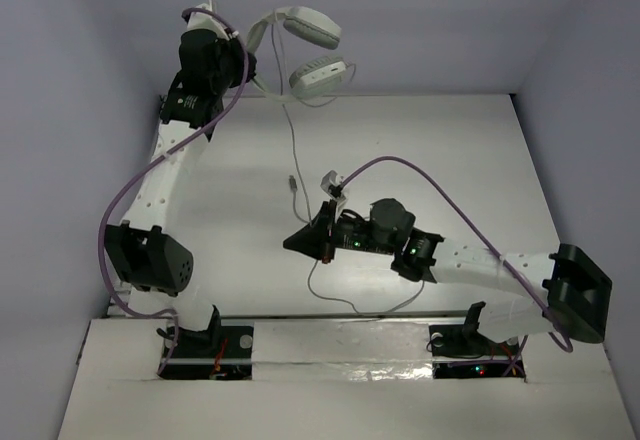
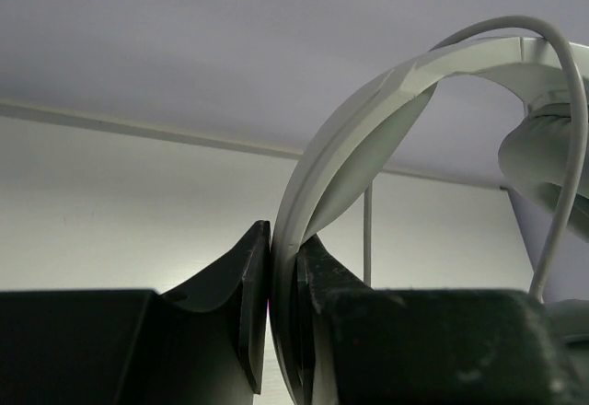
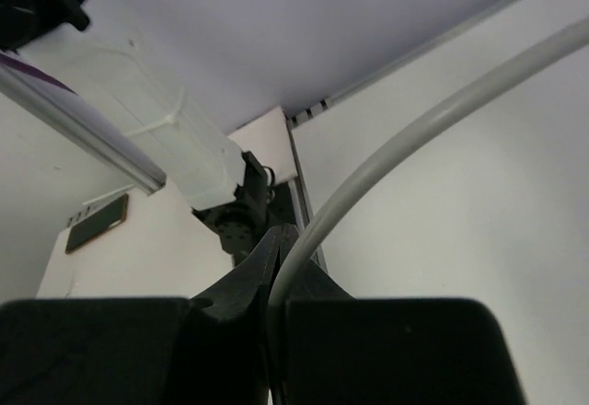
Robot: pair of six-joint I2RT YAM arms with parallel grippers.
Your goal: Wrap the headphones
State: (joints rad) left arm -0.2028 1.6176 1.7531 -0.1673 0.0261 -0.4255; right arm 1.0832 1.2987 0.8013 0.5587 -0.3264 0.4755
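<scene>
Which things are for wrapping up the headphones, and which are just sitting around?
For the job:
- headphones, held by the headband in the left end effector
- their thin grey cable, pinched in the right end effector

Just there:
- purple arm cables
- table

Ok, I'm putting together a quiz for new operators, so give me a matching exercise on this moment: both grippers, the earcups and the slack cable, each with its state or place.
Things:
1. left gripper
2. right gripper
3. earcups
4. slack cable loop

States or places:
A. lying on the table near the arm bases
B. shut on the headband
C. up in the air, toward the far wall
D. shut on the thin grey cable

Pairs: 1-B, 2-D, 3-C, 4-A.
</scene>
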